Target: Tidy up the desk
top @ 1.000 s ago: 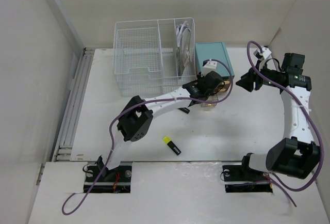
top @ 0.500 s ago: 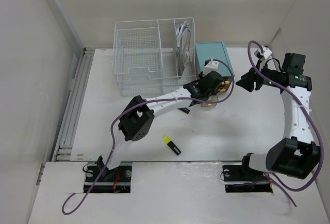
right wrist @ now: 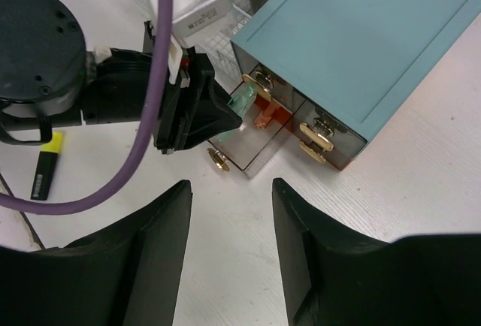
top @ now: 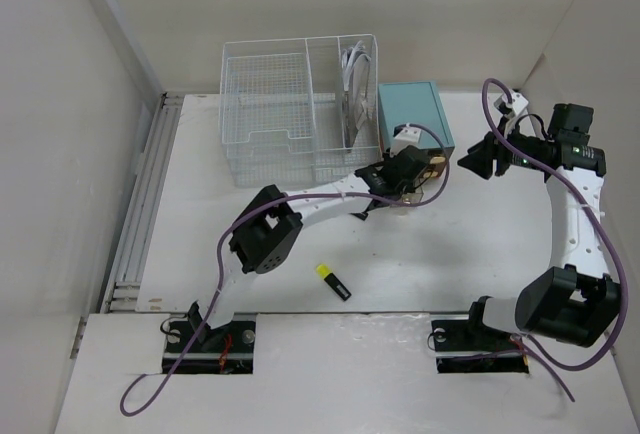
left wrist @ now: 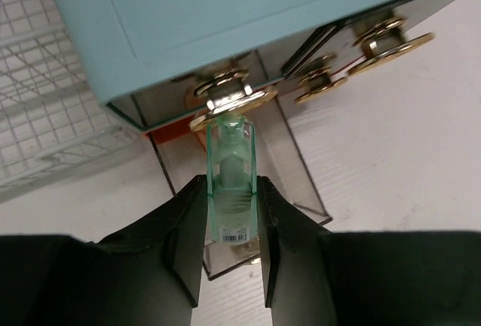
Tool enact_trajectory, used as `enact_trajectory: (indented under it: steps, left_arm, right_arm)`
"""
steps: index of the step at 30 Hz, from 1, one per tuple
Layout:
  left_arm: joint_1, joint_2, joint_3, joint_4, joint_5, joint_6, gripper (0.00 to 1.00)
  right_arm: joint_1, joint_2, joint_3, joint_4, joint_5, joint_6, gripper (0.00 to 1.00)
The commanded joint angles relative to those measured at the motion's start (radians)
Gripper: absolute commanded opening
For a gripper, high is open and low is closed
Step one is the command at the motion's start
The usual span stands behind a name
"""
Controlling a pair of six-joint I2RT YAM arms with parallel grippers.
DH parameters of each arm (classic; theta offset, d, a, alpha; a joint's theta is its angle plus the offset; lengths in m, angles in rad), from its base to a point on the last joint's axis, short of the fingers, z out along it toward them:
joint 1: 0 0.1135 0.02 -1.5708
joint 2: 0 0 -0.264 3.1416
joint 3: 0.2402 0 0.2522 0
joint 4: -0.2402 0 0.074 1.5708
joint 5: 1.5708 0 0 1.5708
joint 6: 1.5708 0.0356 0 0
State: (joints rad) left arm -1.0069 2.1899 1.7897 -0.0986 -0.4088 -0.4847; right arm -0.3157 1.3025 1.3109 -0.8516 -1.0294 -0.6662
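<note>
My left gripper [left wrist: 231, 213] is shut on a small green translucent tube [left wrist: 231, 183] with a barcode label. It holds the tube over the pulled-out smoky clear drawer [left wrist: 293, 168] of the teal drawer box [left wrist: 248, 10]. From above, the left gripper [top: 418, 166] sits at the box's [top: 412, 112] front, on the white desk [top: 480, 244]. An orange item [right wrist: 263, 119] lies inside the drawer [right wrist: 259, 142]. My right gripper [right wrist: 229, 206] is open and empty above bare desk, off to the right of the drawer. In the top view the right gripper [top: 470, 161] is right of the box.
A white wire basket [top: 290, 104] holding a coiled white cable stands left of the teal box. A yellow and black highlighter [top: 333, 281] lies on the desk near the arm bases. Gold drawer handles [left wrist: 233, 104] line the box's front. Pale walls surround the desk.
The left gripper has shifted slightly at the drawer box with the green tube still in it. The right arm has stayed in place.
</note>
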Motion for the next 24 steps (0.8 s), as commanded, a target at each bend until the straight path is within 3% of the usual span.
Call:
enact_trajectory:
  steps: [1, 9, 14, 20, 22, 24]
  left_arm:
    - [0.019, -0.065, -0.036, 0.004, -0.021, -0.015, 0.14]
    - [0.01, -0.108, -0.07, 0.013, -0.041, -0.014, 0.19]
    - [0.001, -0.128, -0.07, 0.022, -0.041, -0.005, 0.31]
    - [0.001, -0.137, -0.07, 0.031, -0.03, 0.006, 0.37]
    - [0.001, -0.147, -0.07, 0.031, -0.019, 0.015, 0.37]
    - [0.001, -0.16, -0.061, 0.031, -0.019, 0.015, 0.3]
  right_arm:
    - [-0.008, -0.008, 0.011, -0.006, -0.046, -0.023, 0.53]
    - [-0.008, 0.001, 0.011, -0.017, -0.046, -0.032, 0.53]
    - [-0.008, 0.001, 0.011, -0.026, -0.046, -0.041, 0.53]
    - [-0.008, 0.001, 0.011, -0.026, -0.046, -0.041, 0.53]
    - [-0.008, 0.001, 0.011, -0.026, -0.046, -0.041, 0.53]
    - [-0.008, 0.001, 0.011, -0.026, -0.046, -0.041, 0.53]
